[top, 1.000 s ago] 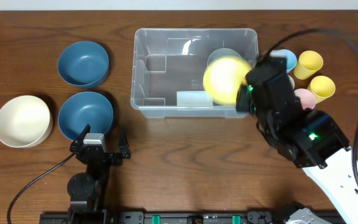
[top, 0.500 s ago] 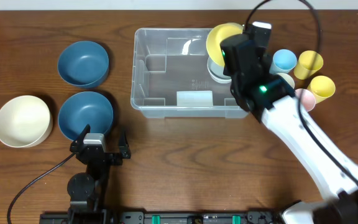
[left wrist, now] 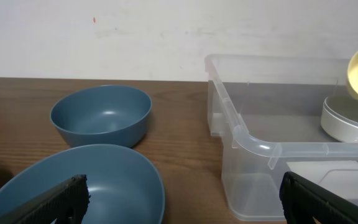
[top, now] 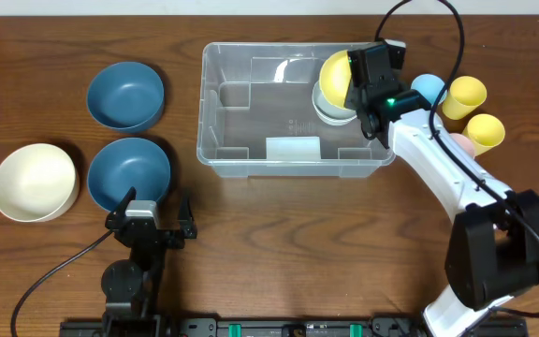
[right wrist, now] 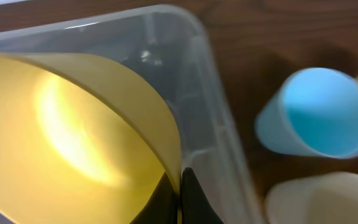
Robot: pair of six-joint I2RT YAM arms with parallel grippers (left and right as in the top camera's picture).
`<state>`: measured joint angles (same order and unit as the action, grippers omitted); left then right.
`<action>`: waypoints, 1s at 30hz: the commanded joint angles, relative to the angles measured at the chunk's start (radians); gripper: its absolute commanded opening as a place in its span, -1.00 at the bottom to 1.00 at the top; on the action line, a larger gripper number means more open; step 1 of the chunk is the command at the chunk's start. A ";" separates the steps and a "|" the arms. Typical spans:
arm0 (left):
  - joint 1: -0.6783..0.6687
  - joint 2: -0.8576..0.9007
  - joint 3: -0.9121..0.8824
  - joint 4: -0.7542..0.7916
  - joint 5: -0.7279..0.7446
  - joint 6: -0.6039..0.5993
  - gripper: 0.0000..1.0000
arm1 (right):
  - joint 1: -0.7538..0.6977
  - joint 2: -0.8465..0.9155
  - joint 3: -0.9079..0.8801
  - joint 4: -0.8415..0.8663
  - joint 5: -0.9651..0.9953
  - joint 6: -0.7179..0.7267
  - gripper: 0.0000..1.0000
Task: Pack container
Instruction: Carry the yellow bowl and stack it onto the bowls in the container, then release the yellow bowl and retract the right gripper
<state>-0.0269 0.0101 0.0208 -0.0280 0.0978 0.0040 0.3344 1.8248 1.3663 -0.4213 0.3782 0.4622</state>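
The right gripper, clamped on the rim of the yellow bowl, has carried it over the far right corner of the container at mid-table, above a pale bowl inside; likely next: lower, nest, release, while the left gripper waits spread apart.

The clear container sits at upper centre of the desk, with a white label at its lower wall. The right pincer is clamped at the right edge of a yellow bowl, which is tilted above a white bowl in the container's upper right corner.

Right of the container:
- light blue cup
- upper yellow cup
- lower yellow cup

At left:
- upper blue bowl
- lower blue bowl
- cream bowl

The left pincer, at lower left, has its jaws wide apart and holds nothing.
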 commanded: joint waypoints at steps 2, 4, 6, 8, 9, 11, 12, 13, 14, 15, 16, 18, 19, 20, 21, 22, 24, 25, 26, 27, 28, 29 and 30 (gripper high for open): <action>0.005 -0.006 -0.017 -0.035 0.015 0.013 0.96 | -0.002 0.003 0.010 0.019 -0.154 -0.041 -0.98; 0.005 -0.006 -0.017 -0.035 0.015 0.013 0.96 | -0.002 0.003 0.010 0.016 -0.183 -0.027 -0.98; 0.005 -0.006 -0.017 -0.035 0.014 0.013 0.96 | -0.002 0.006 0.010 0.014 -0.184 -0.017 -0.97; 0.005 -0.006 -0.017 -0.035 0.014 0.013 0.96 | -0.003 0.006 0.010 0.014 -0.184 -0.014 -0.97; 0.005 -0.006 -0.017 -0.035 0.014 0.013 0.96 | -0.003 0.006 0.010 0.014 -0.184 -0.014 -0.97; 0.005 -0.006 -0.017 -0.035 0.014 0.013 0.96 | -0.003 0.006 0.010 0.015 -0.183 -0.014 -0.97; 0.005 -0.006 -0.017 -0.035 0.014 0.013 0.96 | -0.005 0.006 0.010 0.014 -0.182 -0.014 -0.98; 0.005 -0.006 -0.017 -0.035 0.014 0.013 0.96 | -0.007 0.006 0.010 0.014 -0.180 -0.013 -0.97; 0.005 -0.006 -0.017 -0.035 0.014 0.013 0.96 | -0.008 0.006 0.010 0.013 -0.179 -0.012 -0.97; 0.005 -0.006 -0.017 -0.035 0.014 0.013 0.96 | -0.011 0.006 0.010 0.011 -0.174 -0.007 -0.94; 0.005 -0.006 -0.017 -0.035 0.014 0.013 0.96 | -0.013 0.006 0.010 0.010 -0.166 -0.003 -0.78; 0.005 -0.006 -0.017 -0.035 0.014 0.013 0.96 | -0.018 0.006 0.010 0.005 -0.145 0.014 -0.54; 0.005 -0.006 -0.017 -0.035 0.014 0.013 0.96 | -0.021 0.006 0.010 0.003 -0.141 0.020 -0.40; 0.005 -0.006 -0.017 -0.035 0.014 0.013 0.96 | -0.023 0.006 0.010 0.002 -0.140 0.020 -0.29; 0.005 -0.006 -0.017 -0.035 0.014 0.013 0.96 | -0.026 0.006 0.010 0.002 -0.140 0.020 -0.18; 0.005 -0.006 -0.017 -0.035 0.014 0.013 0.96 | -0.027 0.006 0.010 0.001 -0.140 0.019 -0.10; 0.005 -0.006 -0.017 -0.035 0.015 0.013 0.96 | -0.029 0.006 0.010 -0.001 -0.140 0.019 -0.07; 0.005 -0.006 -0.017 -0.035 0.015 0.013 0.96 | -0.029 0.006 0.010 -0.001 -0.140 0.019 -0.07; 0.005 -0.006 -0.017 -0.035 0.014 0.013 0.96 | -0.029 0.006 0.010 0.002 -0.141 0.010 -0.07; 0.005 -0.006 -0.017 -0.035 0.014 0.013 0.96 | -0.029 0.006 0.010 0.004 -0.148 -0.002 -0.07; 0.005 -0.006 -0.017 -0.035 0.015 0.013 0.96 | -0.027 0.005 0.011 0.006 -0.153 -0.018 -0.09; 0.005 -0.006 -0.017 -0.035 0.015 0.013 0.96 | -0.025 0.002 0.014 0.004 -0.160 -0.033 -0.09; 0.005 -0.006 -0.017 -0.035 0.015 0.013 0.96 | -0.021 -0.003 0.018 -0.005 -0.168 -0.043 -0.10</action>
<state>-0.0269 0.0101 0.0208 -0.0280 0.0978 0.0040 0.3122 1.8263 1.3663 -0.4225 0.2165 0.4572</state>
